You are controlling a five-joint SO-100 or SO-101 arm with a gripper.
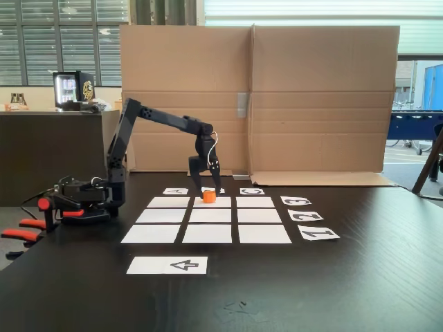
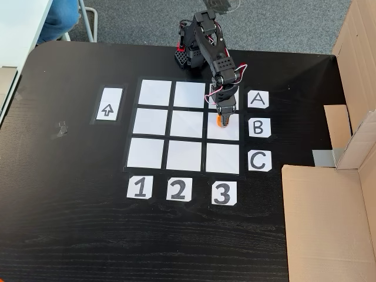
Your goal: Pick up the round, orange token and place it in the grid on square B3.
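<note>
The orange token stands upright on a white rectangle of the grid. That rectangle is square B3, in line with card B and card 3. My black gripper points down right over the token. Its fingers are closed on the token, with the tips at the token's sides. From above, in a fixed view, the gripper hides the token's near half.
A paper strip with a black arrow lies beside the grid. A cardboard wall closes off the table's far side. A second arm with orange handles rests beside my base. A person's leg shows by the table corner.
</note>
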